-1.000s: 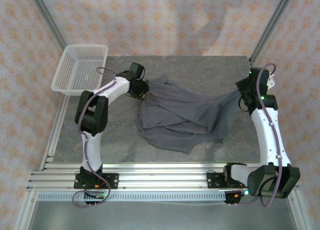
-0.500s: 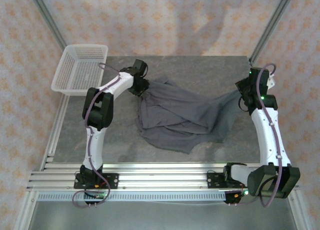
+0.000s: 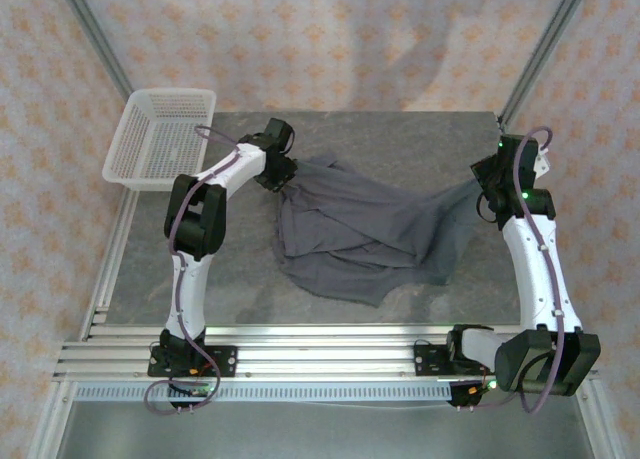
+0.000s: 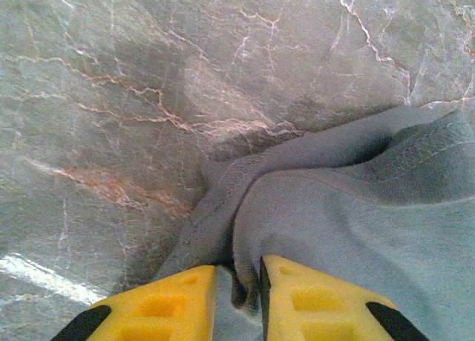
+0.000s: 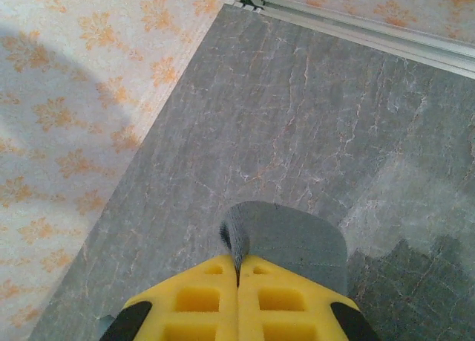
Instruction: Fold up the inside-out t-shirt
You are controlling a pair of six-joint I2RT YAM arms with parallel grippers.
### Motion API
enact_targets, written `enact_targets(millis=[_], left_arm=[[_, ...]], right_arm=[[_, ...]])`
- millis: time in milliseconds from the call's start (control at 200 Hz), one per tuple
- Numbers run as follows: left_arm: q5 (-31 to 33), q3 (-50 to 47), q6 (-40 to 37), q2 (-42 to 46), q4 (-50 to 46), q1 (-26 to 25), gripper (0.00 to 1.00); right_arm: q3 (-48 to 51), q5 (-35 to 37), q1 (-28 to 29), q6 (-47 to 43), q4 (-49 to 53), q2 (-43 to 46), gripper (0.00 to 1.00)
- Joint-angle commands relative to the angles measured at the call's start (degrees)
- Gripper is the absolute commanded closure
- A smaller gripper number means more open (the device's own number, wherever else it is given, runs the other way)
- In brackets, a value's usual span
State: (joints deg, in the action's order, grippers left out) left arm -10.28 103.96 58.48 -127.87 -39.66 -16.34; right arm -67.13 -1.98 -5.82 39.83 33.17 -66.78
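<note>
Top cam: high above table (image 3: 400,139) near edge, facing down & fwd, takes in whole tabletop. Left wrist cam: v close, looking down at t-shirt (image 4: 356,229) far-left edge. Right wrist cam: close over t-shirt's far-right tip. All 3 share t-shirt + table surface

My worktop (image 3: 400,144): grey marbled stone, pale and rust veins, aluminium rails (image 3: 320,354) along near edge. Mid-surface: inside-out t-shirt (image 3: 350,229), crumpled, folds overlapping, stitched seams showing, right end stretched out sideways. Far-left of t-shirt: white mesh basket (image 3: 160,144) at worktop corner, hanging partly over left edge, apart from cloth. Stone showing on every side of t-shirt.
</note>
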Motion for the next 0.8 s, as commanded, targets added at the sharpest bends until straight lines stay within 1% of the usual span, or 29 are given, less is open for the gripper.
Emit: enact_targets(millis=[0, 50, 110, 150, 225, 375, 510, 600, 685, 715, 795], left_arm=[[-1.02, 2.42, -0.47, -2.21, -0.26, 0.52, 0.76], [-1.19, 2.64, -0.47, -2.68, -0.40, 0.51, 0.76], [-1.14, 2.93, -0.63, -3.05, -0.72, 0.51, 0.80], [-1.15, 3.25, -0.88, -3.15, -1.09, 0.52, 0.85], [-1.06, 4.15, -1.58, -2.94, -1.83, 0.53, 1.00], [-0.27, 8.76, -5.03, 0.54, -6.01, 1.17, 1.00], [1.45, 16.64, -9.72, 8.65, -10.55, 4.84, 1.00], [1.10, 23.47, -12.07, 14.55, -10.78, 8.12, 1.00], [0.99, 32.05, -13.29, 17.89, -12.44, 10.96, 1.00], [0.73, 35.05, -13.87, 18.10, -12.78, 11.74, 1.00], [-0.12, 40.04, -16.02, 22.40, -11.37, 13.02, 1.00]], right_arm=[[-0.80, -0.47, -0.15, 0.77, -1.28, 0.78, 1.00], [-0.76, -0.31, -0.11, 0.70, -1.28, 0.86, 1.00], [-0.76, -0.13, -0.10, 0.71, -1.24, 0.93, 1.00], [-0.81, -0.13, -0.15, 0.60, -1.24, 0.97, 1.00], [-1.14, -0.13, -0.12, 0.60, -1.13, 0.99, 1.00], [-4.59, -0.33, -0.13, 0.97, -1.04, 0.99, 1.00], [-15.99, 2.76, -0.15, -0.28, -1.39, 0.65, 1.00], [-23.86, 5.51, -0.12, -1.02, -5.74, 0.51, 1.00], [-30.25, 7.83, -0.15, -2.26, -10.58, 0.02, 1.00], [-32.49, 8.96, -0.11, -2.98, -11.96, -0.26, 1.00], [-36.90, 11.75, -0.15, -4.94, -15.45, -0.63, 1.00]])
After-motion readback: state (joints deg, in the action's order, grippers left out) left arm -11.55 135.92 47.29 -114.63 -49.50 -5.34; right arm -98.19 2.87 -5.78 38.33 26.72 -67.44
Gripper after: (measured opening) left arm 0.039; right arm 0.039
